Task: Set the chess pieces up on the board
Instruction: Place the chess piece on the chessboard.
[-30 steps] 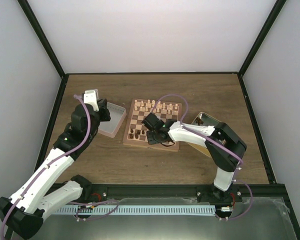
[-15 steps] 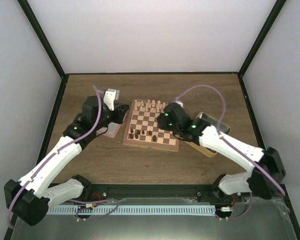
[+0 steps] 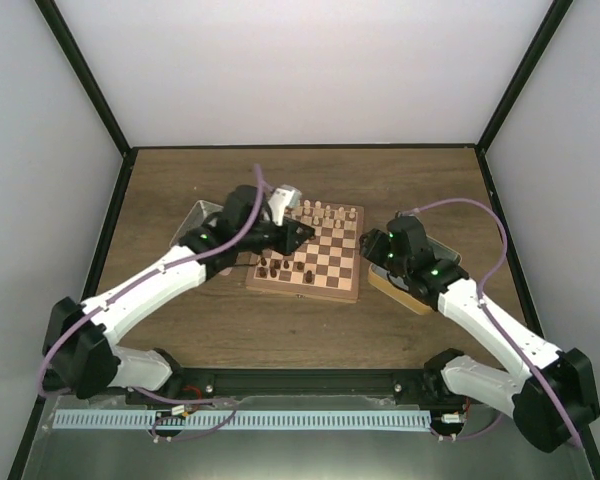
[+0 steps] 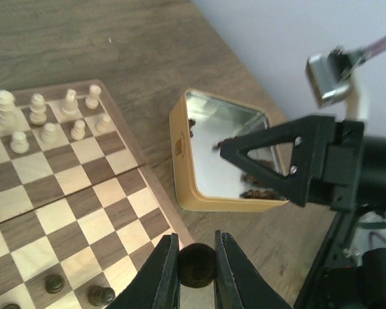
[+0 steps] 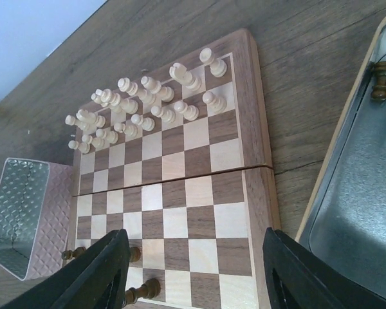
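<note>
White walls close in a brown wooden tabletop (image 3: 180, 320). From above, the board (image 3: 332, 262) lies about in its middle, with pale pieces (image 3: 325, 212) along the board's far edge and a few dark chess pieces (image 3: 271, 268) near its near left corner. My left gripper (image 3: 298, 232) hangs over the board's left half. My right gripper (image 3: 373, 243) is just off the board's right edge, above the yellow tin (image 3: 408, 296). A pink tin (image 3: 193, 218) shows behind my left arm, beside the board's left edge. In my left wrist view the jaws are pinched on one dark chess piece (image 4: 197, 264), with the board's right edge and the yellow tin beyond it. In my right wrist view my fingers (image 5: 100, 273) stand wide apart with nothing between them, the board below, and more dark chess pieces lie in the yellow tin.
</note>
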Robot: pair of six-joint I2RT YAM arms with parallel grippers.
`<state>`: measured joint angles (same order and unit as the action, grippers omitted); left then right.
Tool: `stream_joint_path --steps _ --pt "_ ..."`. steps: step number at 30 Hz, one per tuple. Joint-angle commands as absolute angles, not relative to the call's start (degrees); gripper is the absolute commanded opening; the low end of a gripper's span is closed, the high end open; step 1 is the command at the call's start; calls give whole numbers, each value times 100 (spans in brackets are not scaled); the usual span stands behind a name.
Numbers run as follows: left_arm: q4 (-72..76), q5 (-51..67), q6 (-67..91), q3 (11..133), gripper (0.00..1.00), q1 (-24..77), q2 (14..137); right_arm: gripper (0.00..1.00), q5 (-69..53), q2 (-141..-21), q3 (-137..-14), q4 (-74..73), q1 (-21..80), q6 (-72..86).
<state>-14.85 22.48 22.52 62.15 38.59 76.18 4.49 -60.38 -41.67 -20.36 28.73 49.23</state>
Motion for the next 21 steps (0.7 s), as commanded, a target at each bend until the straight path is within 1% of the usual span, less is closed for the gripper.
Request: stream_joint_path --steps 1,6,10,15,21 --pt "-1276 615 2060 6374 4 4618 8096 59 343 -5746 -4006 -1803 2711 4802" --pt "-810 -296 1924 6197 4 5223 8693 60 517 -5480 -3833 -1945 2631 4855" --pt "-346 -632 1820 5886 4 5680 9102 60 811 -5161 -3718 -2107 2561 5029" --pt "36 -605 1929 5777 4 6001 9635 63 1293 -4726 -3620 -2304 2540 5176" --pt "256 -614 1971 6033 4 6082 10263 64 1536 -4389 -3574 -2411 2540 5283"
